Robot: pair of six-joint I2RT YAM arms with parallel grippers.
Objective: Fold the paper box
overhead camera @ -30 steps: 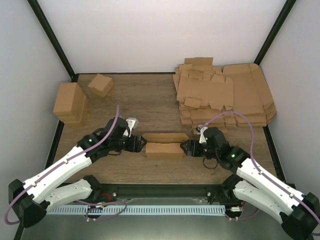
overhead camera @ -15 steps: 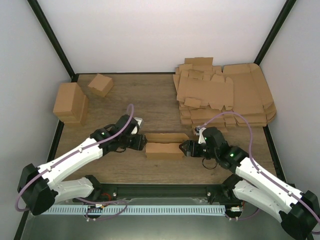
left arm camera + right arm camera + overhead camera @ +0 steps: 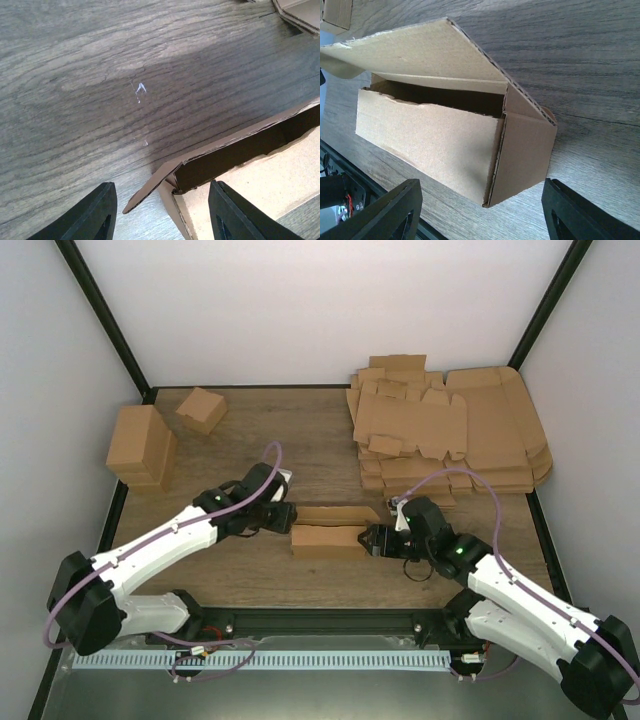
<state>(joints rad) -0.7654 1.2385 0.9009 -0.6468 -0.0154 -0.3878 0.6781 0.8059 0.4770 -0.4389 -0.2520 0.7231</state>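
Two grippers flank the paper box [image 3: 328, 535] on the wooden table [image 3: 300, 445], lid flap raised | left gripper [image 3: 285, 519]: jaws apart at loose corner tab | right gripper [image 3: 369, 537]: jaws apart around end wall (no contact) | handling: likely light, stiff, easily crushed; grip flap edges near creases.

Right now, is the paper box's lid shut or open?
Open. The paper box has its lid flap raised off the body, the dark inside showing beneath it; a small end flap also sticks out unfolded.

paper box [image 3: 265, 185] cropped by edge, left fingers [image 3: 85, 215] cropped
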